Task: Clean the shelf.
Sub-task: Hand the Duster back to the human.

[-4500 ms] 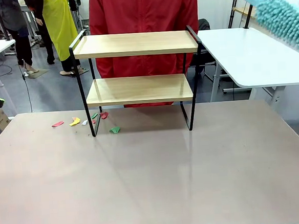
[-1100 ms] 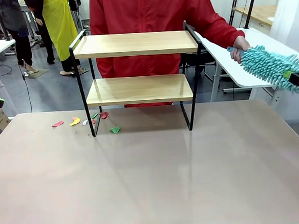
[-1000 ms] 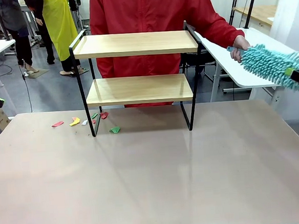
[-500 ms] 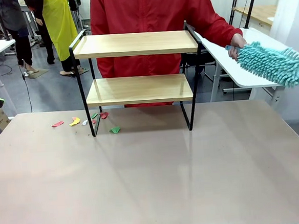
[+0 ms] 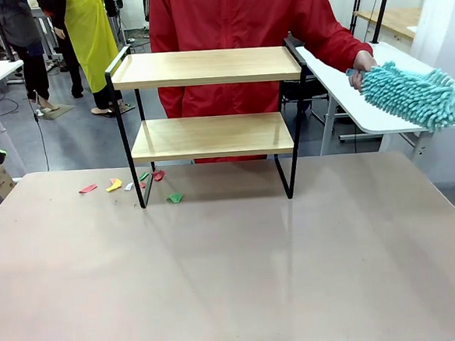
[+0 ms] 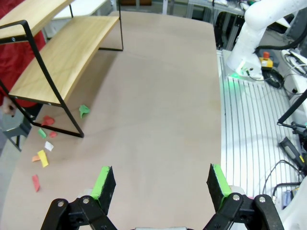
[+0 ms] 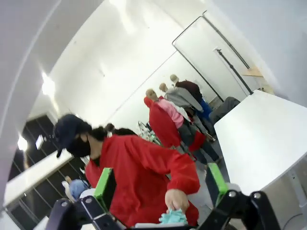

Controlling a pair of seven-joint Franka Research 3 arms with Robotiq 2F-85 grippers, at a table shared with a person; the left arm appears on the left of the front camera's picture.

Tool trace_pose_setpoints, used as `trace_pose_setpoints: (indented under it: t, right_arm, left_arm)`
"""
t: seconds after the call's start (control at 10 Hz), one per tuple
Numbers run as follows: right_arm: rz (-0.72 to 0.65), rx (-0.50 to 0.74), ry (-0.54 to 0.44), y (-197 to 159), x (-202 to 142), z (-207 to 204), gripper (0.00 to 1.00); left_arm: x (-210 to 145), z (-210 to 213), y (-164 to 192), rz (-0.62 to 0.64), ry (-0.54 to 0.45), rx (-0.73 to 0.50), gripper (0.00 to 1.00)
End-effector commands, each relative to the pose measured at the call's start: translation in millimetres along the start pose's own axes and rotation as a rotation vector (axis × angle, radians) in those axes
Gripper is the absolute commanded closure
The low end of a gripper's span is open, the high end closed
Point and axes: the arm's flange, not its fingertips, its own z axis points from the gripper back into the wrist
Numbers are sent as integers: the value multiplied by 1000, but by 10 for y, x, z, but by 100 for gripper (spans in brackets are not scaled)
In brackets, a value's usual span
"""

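1. While our left gripper [image 6: 158, 184] hangs above the near part of the table [image 6: 158, 96], its jaws stand wide apart with nothing between the green pads [image 6: 101, 181].
2. Our right gripper [image 7: 160, 187] is raised and looks out at the room; its jaws are spread wide too and grip nothing.
3. On the table [image 5: 235, 279], beyond the bare near half, we see the shelf [image 5: 208, 113] standing upright at the far edge, about in the middle, its black legs on the tabletop.
4. Both of its wooden boards lie bare in the front view.
5. Beside the shelf's left legs we see small paper scraps [image 5: 131, 185] in red, yellow, white and green; one green scrap [image 5: 175, 197] lies just inside the left front leg.
6. Behind the shelf stands a person [image 5: 233, 29] in a red jacket.
7. That person's hand [image 5: 359, 66] holds a teal duster [image 5: 410, 95] out to the right of the shelf, over a white side table [image 5: 362, 91].
8. From our right wrist we see the same hand [image 7: 176, 200] gripping the duster [image 7: 172, 216] just between our fingers.
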Motion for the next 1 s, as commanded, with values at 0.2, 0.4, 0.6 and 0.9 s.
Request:
trace_pose_setpoints:
  t: [0.2,0.4,0.6,0.9]
  right_arm:
    - [-92,-4,103,-260,71,-138,4]
    - [-84,-6,-24,-226,184,15,4]
    - [-84,-6,-24,-226,184,15,4]
    - [-84,-6,-24,-226,184,15,4]
  left_arm:
    - [11,-2,-7,-16,-26,-1,0]
    - [11,-2,-7,-16,-26,-1,0]
    - [11,-2,-7,-16,-26,-1,0]
    - [11,-2,-7,-16,-26,-1,0]
